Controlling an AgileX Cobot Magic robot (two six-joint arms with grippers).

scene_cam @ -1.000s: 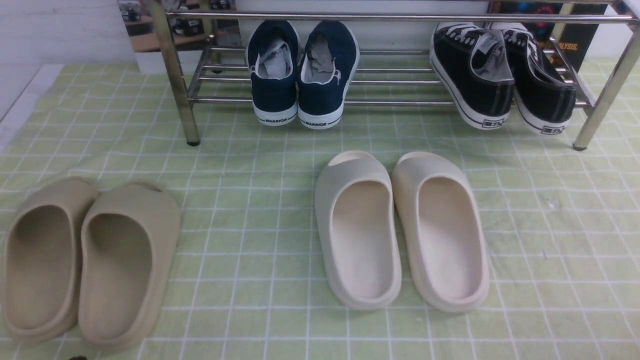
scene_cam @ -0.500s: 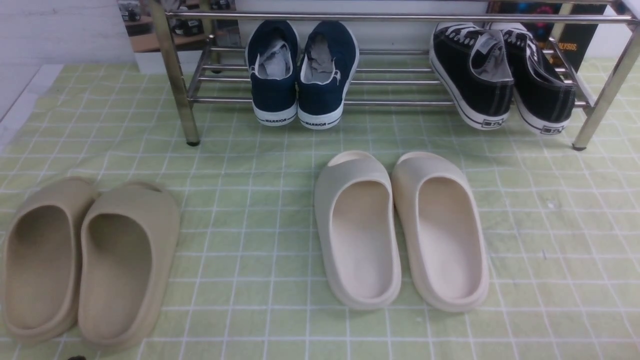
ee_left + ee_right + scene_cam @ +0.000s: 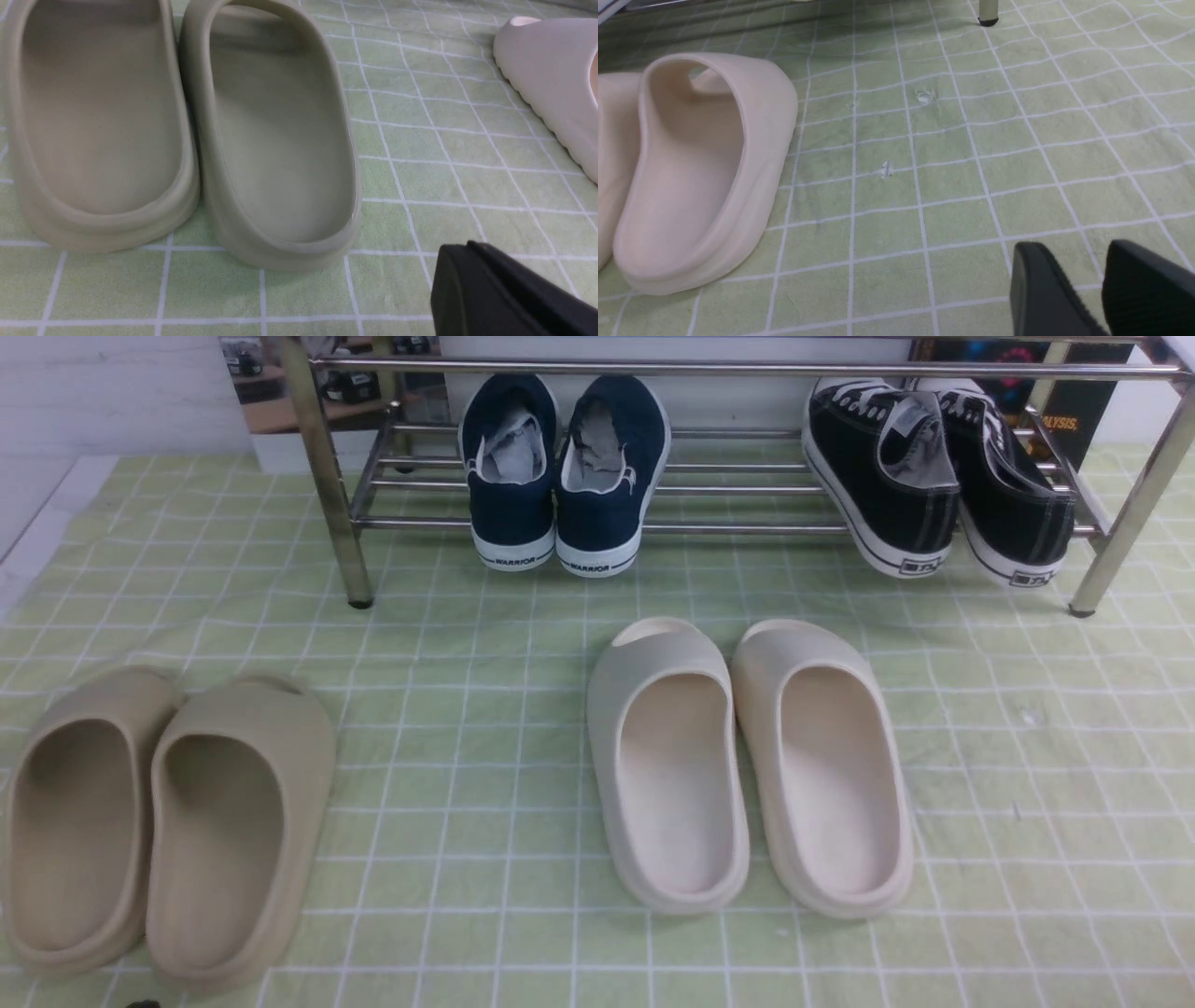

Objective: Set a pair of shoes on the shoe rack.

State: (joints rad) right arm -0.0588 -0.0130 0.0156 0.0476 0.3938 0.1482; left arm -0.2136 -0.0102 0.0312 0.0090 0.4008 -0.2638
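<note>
1. The pair of shoes (image 3: 563, 476): two navy slip-ons stand side by side on the lower bars of the shoe rack (image 3: 747, 527), toward its left end, toes inward, heels with the "WARRIOR" marking overhanging the front bar
2. Task status: judged complete as far as the views show; both navy shoes rest on the rack and neither arm is near them
3. Right gripper (image 3: 1099, 280): low over the green checked cloth (image 3: 467, 756), beside the cream slides (image 3: 747, 765); fingers close together with a narrow gap, holding nothing
4. Left gripper (image 3: 504, 294): near the beige slides (image 3: 187, 130); fingers fully shut, and nothing is seen held
5. Black lace-up sneakers (image 3: 934, 476) occupy the right end of the rack
6. Remaining: nothing evident beyond parking the arms
</note>
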